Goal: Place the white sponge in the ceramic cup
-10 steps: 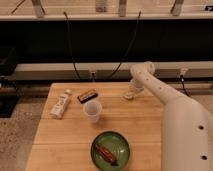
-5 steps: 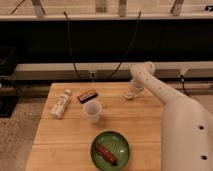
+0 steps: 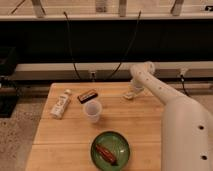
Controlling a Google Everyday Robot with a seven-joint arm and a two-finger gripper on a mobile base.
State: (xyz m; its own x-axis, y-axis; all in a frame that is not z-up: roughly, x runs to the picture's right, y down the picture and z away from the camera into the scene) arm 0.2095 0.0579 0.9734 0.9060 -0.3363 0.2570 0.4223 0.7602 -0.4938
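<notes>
The ceramic cup (image 3: 93,110) stands upright near the middle of the wooden table (image 3: 60,137). It is whitish, tapered and has no handle. The white sponge (image 3: 130,95) lies at the table's far right, a small cream block. My white arm reaches from the lower right to the far edge. My gripper (image 3: 134,91) points down right over the sponge and hides part of it. The sponge is well to the right of the cup.
A white carton with a printed label (image 3: 61,104) lies at the left. A dark flat bar (image 3: 88,95) lies behind the cup. A green plate (image 3: 110,150) with a reddish-brown item sits at the front. Black cables hang behind the table.
</notes>
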